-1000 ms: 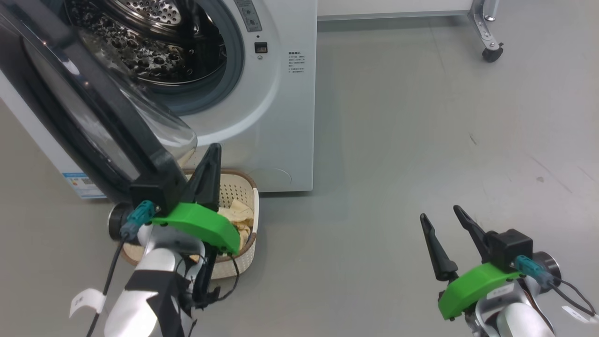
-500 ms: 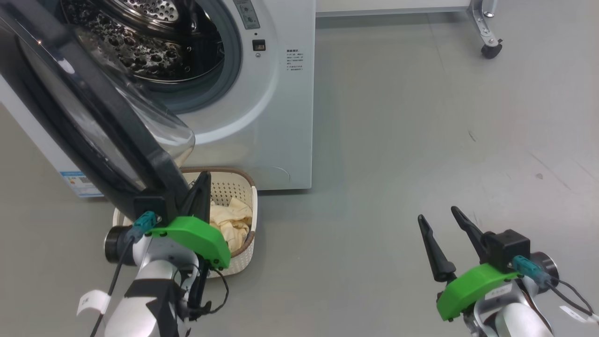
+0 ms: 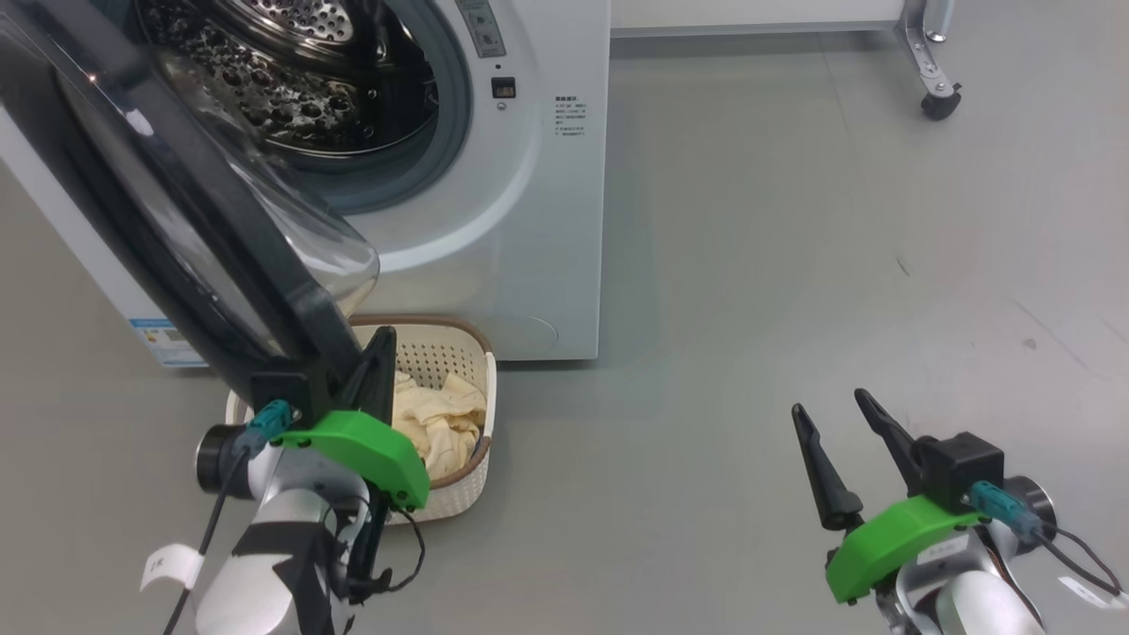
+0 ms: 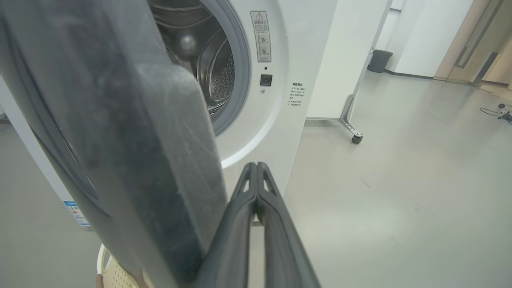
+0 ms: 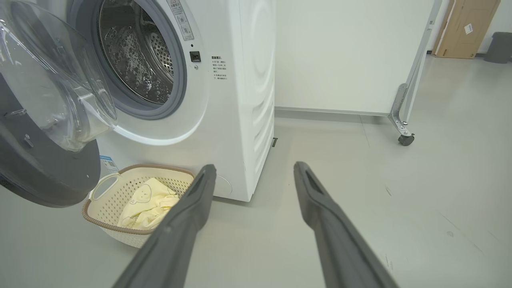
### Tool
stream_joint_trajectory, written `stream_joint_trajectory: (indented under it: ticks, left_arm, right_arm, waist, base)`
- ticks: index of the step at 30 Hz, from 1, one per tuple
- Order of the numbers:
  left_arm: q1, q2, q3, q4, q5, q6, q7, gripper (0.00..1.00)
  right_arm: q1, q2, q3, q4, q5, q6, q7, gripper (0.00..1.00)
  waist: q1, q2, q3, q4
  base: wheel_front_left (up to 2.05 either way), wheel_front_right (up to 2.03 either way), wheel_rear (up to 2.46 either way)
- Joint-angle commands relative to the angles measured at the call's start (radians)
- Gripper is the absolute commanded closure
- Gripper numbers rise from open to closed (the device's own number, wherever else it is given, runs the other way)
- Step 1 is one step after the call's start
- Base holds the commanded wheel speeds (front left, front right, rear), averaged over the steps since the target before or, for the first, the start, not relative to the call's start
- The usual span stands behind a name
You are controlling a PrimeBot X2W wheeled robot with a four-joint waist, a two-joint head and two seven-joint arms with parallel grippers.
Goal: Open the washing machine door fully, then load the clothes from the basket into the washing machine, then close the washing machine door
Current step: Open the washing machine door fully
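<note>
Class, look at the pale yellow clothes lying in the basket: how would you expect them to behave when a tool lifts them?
The clothes lie crumpled in soft folds, so they would probably droop and hang rather than hold a shape. They look thin and small, so they are likely light. Heaped together in the basket, one pinch may drag up more than one piece.

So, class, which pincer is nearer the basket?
Left. The left pincer is shut, close over the basket; the right pincer is open, far off to the basket's right.
</note>
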Motion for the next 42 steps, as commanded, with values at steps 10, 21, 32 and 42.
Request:
stream_joint_trajectory:
  ticks: [10, 21, 32, 42]
  left_arm:
    - [-0.049, 0.030, 0.026, 0.004, -0.022, 0.006, -0.024, 1.00]
    - [-0.039, 0.034, 0.012, 0.014, -0.034, 0.014, -0.026, 1.00]
    - [-0.020, 0.054, 0.014, 0.009, -0.048, 0.025, -0.027, 1.00]
    - [-0.012, 0.079, 0.039, -0.016, -0.070, 0.046, -0.035, 1.00]
  right_arm:
    - [-0.039, 0.000, 0.031, -0.024, 0.011, -0.003, -0.015, 0.00]
    - [-0.029, 0.000, 0.041, -0.020, 0.012, -0.003, -0.012, 0.00]
    - [-0.024, 0.000, 0.054, -0.010, 0.022, -0.003, -0.017, 0.00]
    - [-0.036, 0.000, 0.056, -0.008, 0.020, -0.003, -0.018, 0.00]
  waist:
    - [0.0000, 0.0000, -0.020, 0.073]
    - [0.0000, 0.0000, -0.033, 0.189]
    - [0.0000, 0.0000, -0.038, 0.294]
    - [0.0000, 0.0000, -0.007, 0.334]
  base:
    - [0.00, 0.00, 0.00]
    - [0.00, 0.00, 0.00]
    - [0.00, 0.00, 0.00]
    - [0.00, 0.00, 0.00]
